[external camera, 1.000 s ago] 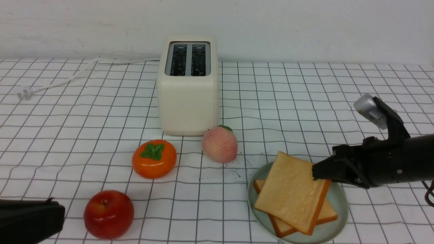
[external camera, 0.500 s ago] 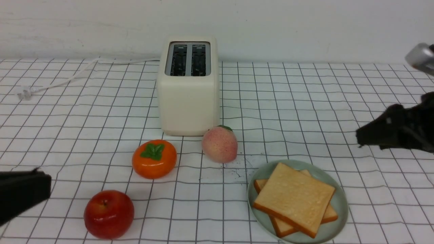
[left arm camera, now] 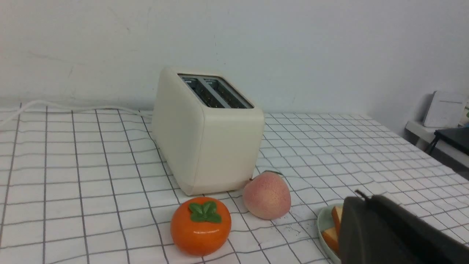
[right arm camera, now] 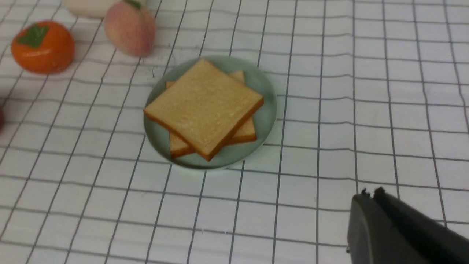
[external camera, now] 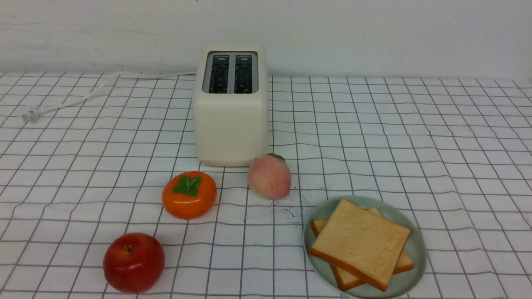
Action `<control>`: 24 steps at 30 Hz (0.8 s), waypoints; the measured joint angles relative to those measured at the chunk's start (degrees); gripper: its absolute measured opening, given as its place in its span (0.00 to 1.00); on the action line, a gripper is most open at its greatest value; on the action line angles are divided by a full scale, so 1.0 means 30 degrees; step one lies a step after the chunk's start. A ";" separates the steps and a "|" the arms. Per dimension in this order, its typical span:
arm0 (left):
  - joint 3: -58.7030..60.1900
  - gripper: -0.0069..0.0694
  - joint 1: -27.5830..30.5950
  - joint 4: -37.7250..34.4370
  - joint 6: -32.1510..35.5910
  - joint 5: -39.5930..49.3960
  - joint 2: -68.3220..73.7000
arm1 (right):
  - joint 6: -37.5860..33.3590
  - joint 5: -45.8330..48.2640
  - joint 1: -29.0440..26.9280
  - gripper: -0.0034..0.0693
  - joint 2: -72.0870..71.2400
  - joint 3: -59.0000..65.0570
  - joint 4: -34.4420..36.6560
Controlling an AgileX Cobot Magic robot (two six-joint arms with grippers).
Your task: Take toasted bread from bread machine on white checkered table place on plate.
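Two slices of toasted bread (external camera: 360, 243) lie stacked flat on the mint-green plate (external camera: 415, 253) at the front right of the white checkered table (external camera: 415, 137). They also show in the right wrist view (right arm camera: 205, 110) on the plate (right arm camera: 265, 106). The cream bread machine (external camera: 231, 108) stands at the back centre with both slots empty; it also shows in the left wrist view (left arm camera: 209, 132). Neither gripper shows in the front view. My left gripper (left arm camera: 361, 200) is shut and empty, far to the left of the plate (left arm camera: 324, 220). My right gripper (right arm camera: 370, 194) is shut and empty, off to the plate's side.
An orange persimmon (external camera: 189, 194) and a peach (external camera: 269, 176) lie in front of the toaster. A red apple (external camera: 133, 262) sits at the front left. The toaster's white cord (external camera: 70, 99) runs to the back left.
My right gripper let go of the top slice, which settled flat on the plate, then drew back right out of the front view. My left gripper also left that view.
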 joint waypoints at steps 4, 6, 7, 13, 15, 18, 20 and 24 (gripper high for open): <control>0.1116 0.08 0.0000 0.0737 -0.0087 -0.0554 -0.0717 | 0.0653 -0.1755 0.0000 0.04 -0.1922 0.1988 0.0208; 0.1525 0.08 0.0000 0.0874 -0.0087 -0.0593 -0.0717 | 0.0774 -0.3520 0.0000 0.04 -0.2186 0.3155 0.0767; 0.1671 0.08 0.0000 0.0874 -0.0087 -0.0568 -0.0717 | 0.0795 -0.4392 0.0000 0.05 -0.2186 0.3549 0.1068; 0.2083 0.09 0.0000 0.0942 -0.0087 -0.0274 -0.0717 | 0.0831 -0.6924 0.0378 0.05 -0.2087 0.5816 0.1860; 0.2087 0.09 0.0000 0.0942 -0.0087 -0.0198 -0.0717 | 0.0845 -0.7017 0.0397 0.05 -0.2087 0.6447 0.1893; 0.2102 0.09 0.0000 0.0942 -0.0087 -0.0198 -0.0717 | 0.0845 -0.7061 0.0397 0.05 -0.2087 0.7200 0.1933; 0.2102 0.09 0.0000 0.0942 -0.0087 -0.0198 -0.0717 | 0.0845 -0.7027 0.0397 0.05 -0.2087 0.7416 0.1933; 0.2102 0.10 0.0000 0.0942 -0.0087 -0.0198 -0.0717 | 0.0845 -0.7053 0.0502 0.06 -0.2194 0.8083 0.1806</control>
